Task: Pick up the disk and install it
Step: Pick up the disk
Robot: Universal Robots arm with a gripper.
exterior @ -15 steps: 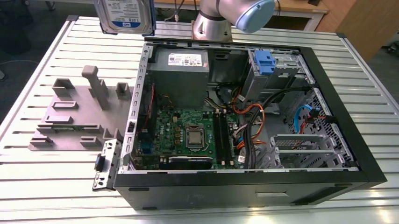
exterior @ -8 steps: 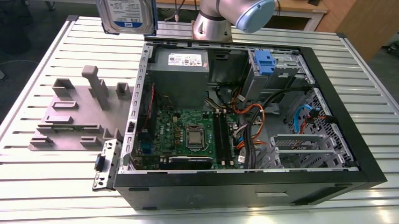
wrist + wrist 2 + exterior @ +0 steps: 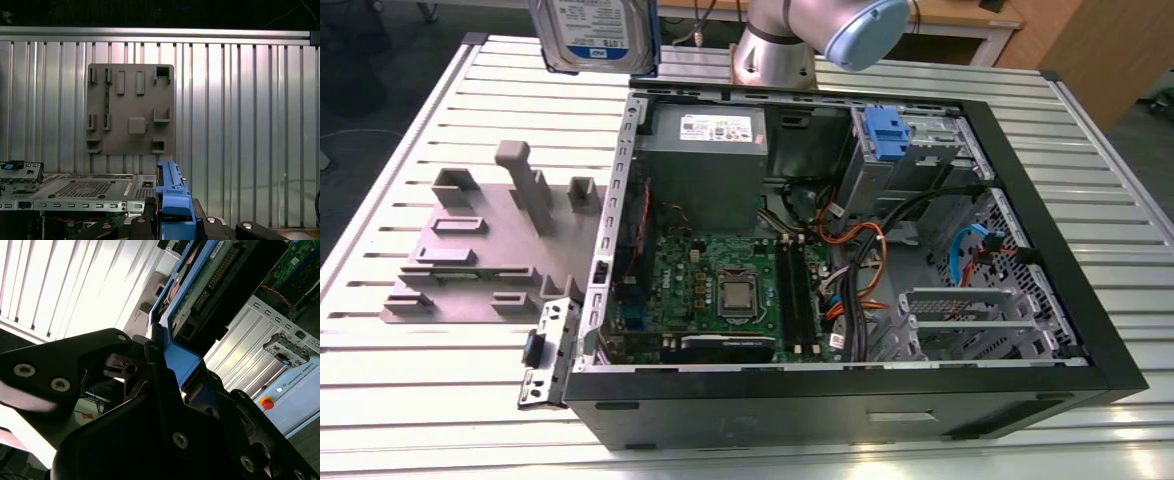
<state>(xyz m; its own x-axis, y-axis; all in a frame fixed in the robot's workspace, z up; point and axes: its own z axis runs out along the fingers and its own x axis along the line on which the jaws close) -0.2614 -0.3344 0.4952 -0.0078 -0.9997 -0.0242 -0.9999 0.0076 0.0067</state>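
gripper (image 3: 172,352) closed tight on the disk (image 3: 210,285) by its blue edge; the exterior view adds its label (white and blue), raised clear of the open computer case (image 3: 854,385)

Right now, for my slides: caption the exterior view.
The disk hangs in the air near the open computer case and grey fixture plate.

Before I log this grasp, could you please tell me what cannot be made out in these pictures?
Exterior view: the disk is cut off by the top edge, with the grip out of frame.
Second wrist view: the gripper covers the disk's near end, and its label side is turned away.
First wrist view: the computer case is cut off by the bottom edge, hiding its bays.
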